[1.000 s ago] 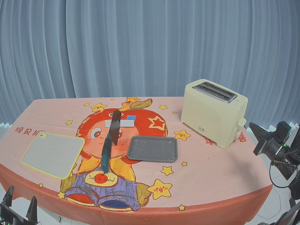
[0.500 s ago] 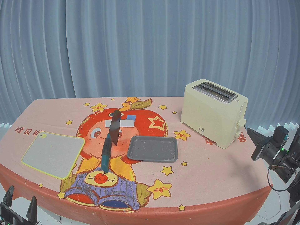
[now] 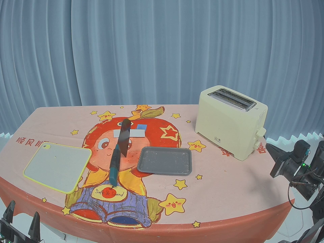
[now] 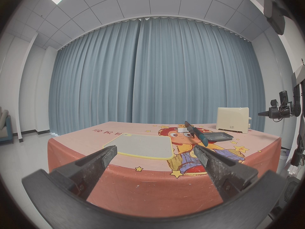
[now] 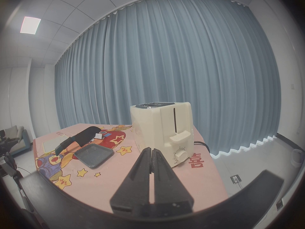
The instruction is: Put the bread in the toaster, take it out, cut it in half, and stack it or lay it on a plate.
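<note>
Toaster [image 5: 162, 128] near right tool [image 5: 152, 150], apart — jaws closed

One toaster [image 3: 231, 122], knife [image 3: 115, 161], plate [image 3: 165, 161] — one cutting board [image 3: 57, 166].

Open air above toaster [image 3: 231, 122] — knife [image 3: 115, 161] lies just beside plate [image 3: 165, 161].

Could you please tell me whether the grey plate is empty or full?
Empty: the grey plate shows bare floor throughout, nothing lying on it.
</note>
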Available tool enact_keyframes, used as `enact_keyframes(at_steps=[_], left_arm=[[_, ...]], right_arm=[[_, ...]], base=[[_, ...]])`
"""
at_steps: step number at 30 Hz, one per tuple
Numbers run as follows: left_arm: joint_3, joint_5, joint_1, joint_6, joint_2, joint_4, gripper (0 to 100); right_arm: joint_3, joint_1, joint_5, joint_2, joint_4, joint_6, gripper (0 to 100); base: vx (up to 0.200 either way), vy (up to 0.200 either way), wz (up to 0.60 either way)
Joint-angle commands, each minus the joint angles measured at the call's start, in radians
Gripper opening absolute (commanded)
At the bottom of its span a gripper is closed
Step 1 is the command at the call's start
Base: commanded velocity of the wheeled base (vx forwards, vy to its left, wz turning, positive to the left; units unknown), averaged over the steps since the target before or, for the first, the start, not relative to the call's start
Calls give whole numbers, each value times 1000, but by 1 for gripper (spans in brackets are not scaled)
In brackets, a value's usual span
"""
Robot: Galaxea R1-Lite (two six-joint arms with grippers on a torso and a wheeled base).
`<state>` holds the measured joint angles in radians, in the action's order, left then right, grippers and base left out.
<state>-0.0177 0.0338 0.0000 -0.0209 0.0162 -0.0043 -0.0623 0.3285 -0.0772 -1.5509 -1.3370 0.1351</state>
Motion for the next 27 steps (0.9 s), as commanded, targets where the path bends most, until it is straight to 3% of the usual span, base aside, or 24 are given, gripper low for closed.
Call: enact_keyframes(at_steps=[1, 7, 14, 19, 27], left_arm=[[18, 1, 0, -1, -7, 0, 100], [18, 0, 0, -1, -7, 0, 100], [18, 0, 0, -1, -7, 0, 100], [18, 0, 0, -1, -7, 0, 100], [18, 0, 0, -1, -7, 0, 100]], right_arm=[[10, 1, -7, -8, 4, 1, 0], [33, 3, -73, -64, 2, 18, 0], [44, 0, -75, -94, -1, 43, 0], [-27, -8, -62, -117, 12, 52, 0], [-140, -9, -53, -143, 187, 46, 0]], base=[[0, 0, 0], [0, 0, 0], [0, 0, 0], [0, 0, 0], [0, 0, 0]])
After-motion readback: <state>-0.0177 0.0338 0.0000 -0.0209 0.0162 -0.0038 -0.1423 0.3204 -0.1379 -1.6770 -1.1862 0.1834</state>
